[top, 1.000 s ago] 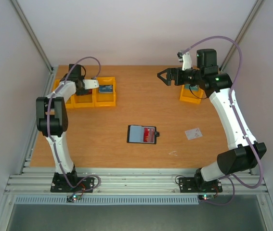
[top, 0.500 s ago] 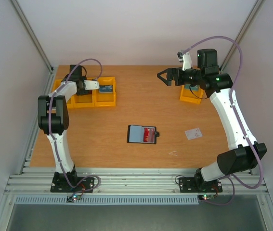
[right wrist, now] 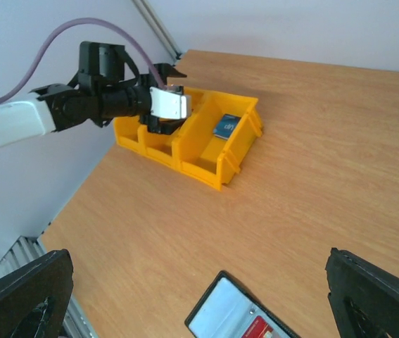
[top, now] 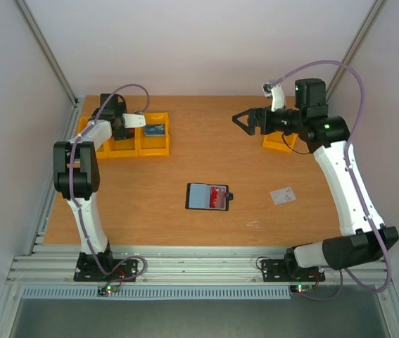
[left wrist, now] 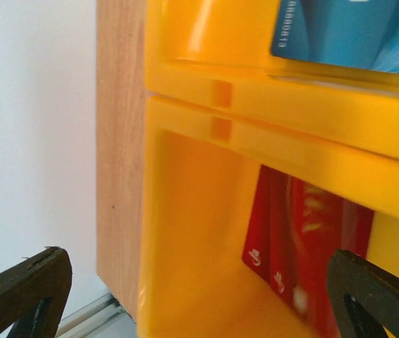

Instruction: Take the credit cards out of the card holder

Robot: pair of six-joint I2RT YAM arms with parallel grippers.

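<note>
Far left, over the row of yellow bins (top: 153, 146): left claw (left wrist: 199, 294) hangs with fingers wide apart, holding nothing. Below it several red cards lean inside one compartment, and a blue card (left wrist: 347, 28) lies in the next one along. Table centre: card holder (top: 199, 196) lies open and flat, grey-blue inside up, black tab to its right. Another red card (top: 218, 196) sits in its right half, so the task looks unfinished. Right of the holder, well apart from it, a whitish card (top: 282, 195) lies loose on the wood. Far right: right claw (top: 244, 120) is raised high above the table, fingers spread, empty, near a single yellow bin (top: 275, 144). Handling, my judgement: the cards are thin, stiff, very light and slick. Flat in a pocket, a card offers no face to pinch. Best hold is on whatever short edge stands proud of the pocket, drawn out along the pocket's line. The holder is light and floppy at the fold, so it will likely drag along. Pin its bare grey-blue half with the other claw.
</note>
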